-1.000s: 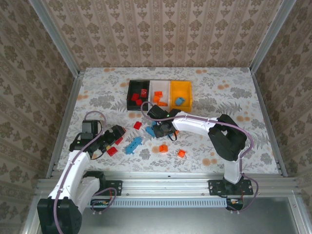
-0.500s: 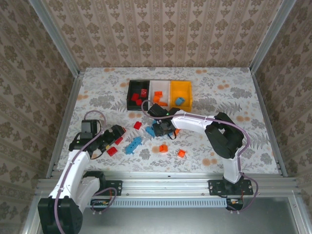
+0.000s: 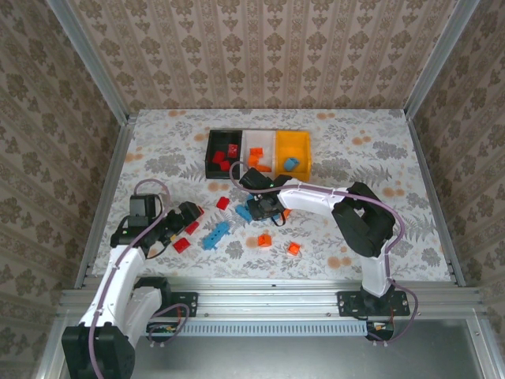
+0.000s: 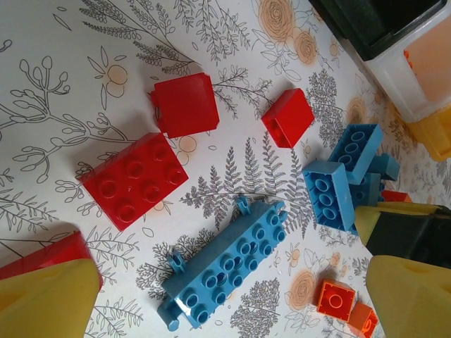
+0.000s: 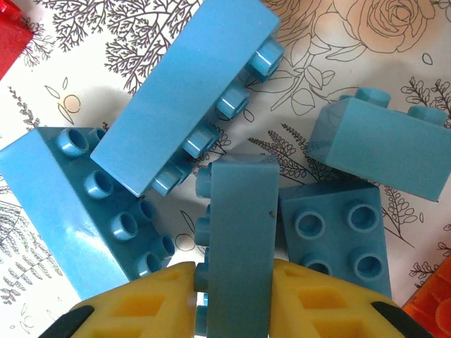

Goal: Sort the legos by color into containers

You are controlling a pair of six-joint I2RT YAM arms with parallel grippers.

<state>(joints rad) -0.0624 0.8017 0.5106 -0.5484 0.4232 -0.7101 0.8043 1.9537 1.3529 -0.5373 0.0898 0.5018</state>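
Item 1, left gripper (image 3: pixel 183 217): jaws wide apart, holding nothing, poised low over loose pieces on the table (image 3: pixel 355 142). Item 2, red bricks: at least 3 loose beside it, among them a square brick (image 4: pixel 137 179) and a smaller one (image 4: pixel 287 117). Item 3, long blue piece (image 3: pixel 215 234): lying flat, studs up, just right of the reds. Item 4, blue cluster (image 3: pixel 245 212): 5 bricks crowded together, some touching. Item 5, right gripper (image 5: pixel 236 282): yellow fingers (image 5: pixel 155 303) clamped on 1 blue brick (image 5: pixel 239 232) from that cluster, the brick on edge and apparently not yet lifted clear. Item 6, orange bricks: 3 loose, (image 3: pixel 264 240) 2 of them near the front. Item 7, containers, back row, side by side: black bin (image 3: pixel 211 154) holds several reds; white bin (image 3: pixel 246 150) holds oranges; orange-yellow bin (image 3: pixel 306 150) holds 1 blue. Status: sorting judged under half done; the colour scheme is set, but most blues, the reds and 3 oranges await binning. The held blue belongs in the orange-yellow bin.
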